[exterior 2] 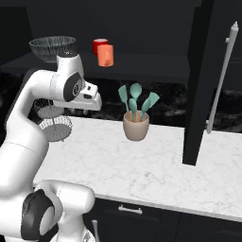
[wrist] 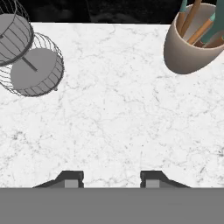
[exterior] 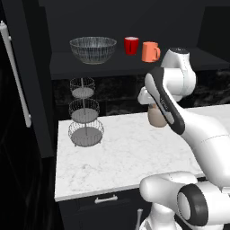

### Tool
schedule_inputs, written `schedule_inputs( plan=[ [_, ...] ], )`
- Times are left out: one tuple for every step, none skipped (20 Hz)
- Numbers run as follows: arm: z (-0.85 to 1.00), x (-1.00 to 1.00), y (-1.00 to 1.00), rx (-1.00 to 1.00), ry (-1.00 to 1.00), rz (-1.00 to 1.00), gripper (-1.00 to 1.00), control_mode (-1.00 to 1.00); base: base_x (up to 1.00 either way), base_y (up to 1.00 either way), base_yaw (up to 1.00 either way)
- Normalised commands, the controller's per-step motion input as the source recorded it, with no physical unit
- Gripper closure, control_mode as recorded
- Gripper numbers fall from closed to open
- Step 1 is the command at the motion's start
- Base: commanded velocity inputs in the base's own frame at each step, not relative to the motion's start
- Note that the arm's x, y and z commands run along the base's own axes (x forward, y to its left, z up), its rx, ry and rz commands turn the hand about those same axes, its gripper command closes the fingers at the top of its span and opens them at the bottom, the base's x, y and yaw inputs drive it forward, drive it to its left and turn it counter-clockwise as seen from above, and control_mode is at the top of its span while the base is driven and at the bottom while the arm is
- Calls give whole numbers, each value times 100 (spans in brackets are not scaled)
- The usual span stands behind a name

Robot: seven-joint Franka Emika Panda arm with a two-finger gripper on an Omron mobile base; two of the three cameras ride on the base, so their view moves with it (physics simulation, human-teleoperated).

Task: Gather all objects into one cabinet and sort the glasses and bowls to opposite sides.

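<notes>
Fingers (wrist: pixel 109 178): the two dark tips stand apart with bare marble between them, nothing held, pointing down at the desk (wrist: pixel 118 118), white with grey veining. In the hand view a beige utensil pot (wrist: pixel 190 48) with teal and wooden handles sits at the upper right, and the wire basket stand (wrist: pixel 30 65) at the upper left; both are well apart from the fingers.

Cabinet (exterior: pixel 112 63): matte black, open, with a dark inner shelf above the desk. Its door (exterior: pixel 22 81) hangs open at the left of the left base view and carries a long pale vertical bar handle (exterior: pixel 15 74).

On the shelf, left to right in the left base view:
- striped bowl (exterior: pixel 93 49): wide, see-through grey, fine dark vertical stripes, upright, at the left.
- red cup (exterior: pixel 131 45): small, glossy, upright, near the middle, apart from the bowl.
- orange mug (exterior: pixel 150 51): slightly larger, handle facing right, just beside the red cup.

The wire basket stand stands on the desk below the bowl.
</notes>
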Motion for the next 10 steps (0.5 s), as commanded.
schedule_inputs(
  plan=[
    [0,-4,0,0,0,0,-100,-100,0,0,0],
    [0,-17,0,0,0,0,-100,-100,0,0,0],
    [0,-25,0,0,0,-1,-100,-100,0,0,0],
    [0,-43,0,0,0,-4,-100,-100,0,0,0],
    [0,-55,-6,0,0,-7,-100,-100,0,0,0],
    [0,-53,0,0,-1,-7,-100,-100,0,0,0],
    [0,-54,-10,0,-2,-6,-100,-100,0,0,0],
    [0,-70,-29,0,0,-3,-100,-100,0,0,0],
    [2,-66,-29,0,0,-4,-100,-100,0,0,0],
    [16,-75,-49,0,0,-4,-100,-100,0,0,0]
  ],
)
